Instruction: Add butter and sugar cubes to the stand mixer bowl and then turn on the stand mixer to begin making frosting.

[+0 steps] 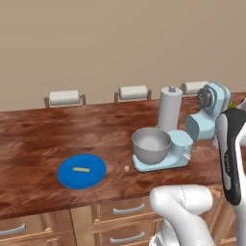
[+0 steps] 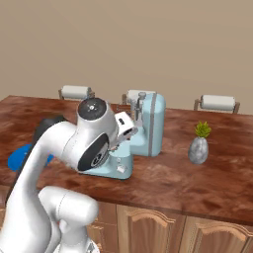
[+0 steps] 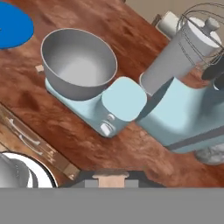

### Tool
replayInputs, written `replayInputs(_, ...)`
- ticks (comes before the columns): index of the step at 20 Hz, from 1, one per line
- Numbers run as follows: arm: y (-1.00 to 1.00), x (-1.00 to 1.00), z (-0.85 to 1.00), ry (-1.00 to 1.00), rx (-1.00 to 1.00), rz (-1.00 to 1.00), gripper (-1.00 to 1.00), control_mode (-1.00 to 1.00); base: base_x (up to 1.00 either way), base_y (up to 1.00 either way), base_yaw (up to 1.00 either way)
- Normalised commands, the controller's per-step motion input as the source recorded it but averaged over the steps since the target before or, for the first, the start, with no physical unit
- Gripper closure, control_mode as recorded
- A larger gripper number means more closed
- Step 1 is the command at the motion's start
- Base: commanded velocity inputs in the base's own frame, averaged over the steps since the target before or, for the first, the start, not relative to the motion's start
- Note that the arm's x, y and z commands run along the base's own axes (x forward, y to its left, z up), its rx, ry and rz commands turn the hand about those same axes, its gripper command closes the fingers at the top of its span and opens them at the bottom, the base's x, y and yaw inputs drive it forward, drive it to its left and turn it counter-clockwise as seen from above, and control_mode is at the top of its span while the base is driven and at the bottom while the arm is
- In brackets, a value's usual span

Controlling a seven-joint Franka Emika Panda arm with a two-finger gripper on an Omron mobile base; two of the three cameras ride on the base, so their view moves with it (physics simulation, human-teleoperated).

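Clearly our jaws sit together, empty, above the stand mixer (image 3: 131,105). We see the butter (image 1: 81,169) lying on the blue plate (image 1: 93,178), the sugar cube (image 1: 127,168) on the desk (image 1: 29,139) beside the empty bowl (image 1: 151,145). We judge the butter soft and slippery; pinch its long sides lightly.

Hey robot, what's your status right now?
Hand shut, holding nothing. Butter on blue plate, sugar cube on counter. Bowl empty, mixer head tilted up.
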Motion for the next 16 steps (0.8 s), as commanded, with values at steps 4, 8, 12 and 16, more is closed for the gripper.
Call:
replayInputs(4, 0.83, 0.0, 0.2, 0.17, -0.11, -0.25, 1.0, -1.0, 0.0, 0.0, 0.0)
replayInputs(8, 0.7, 0.02, 0.07, 0.14, -0.04, -0.25, 1.0, -1.0, 0.0, 0.0, 0.0)
replayInputs(12, 0.52, 0.22, 0.0, 0.17, 0.0, -0.23, 1.0, -1.0, 0.0, 0.0, 0.0)
replayInputs(16, 0.34, 0.31, 0.0, 0.18, 0.0, -0.2, 1.0, -1.0, 0.0, 0.0, 0.0)
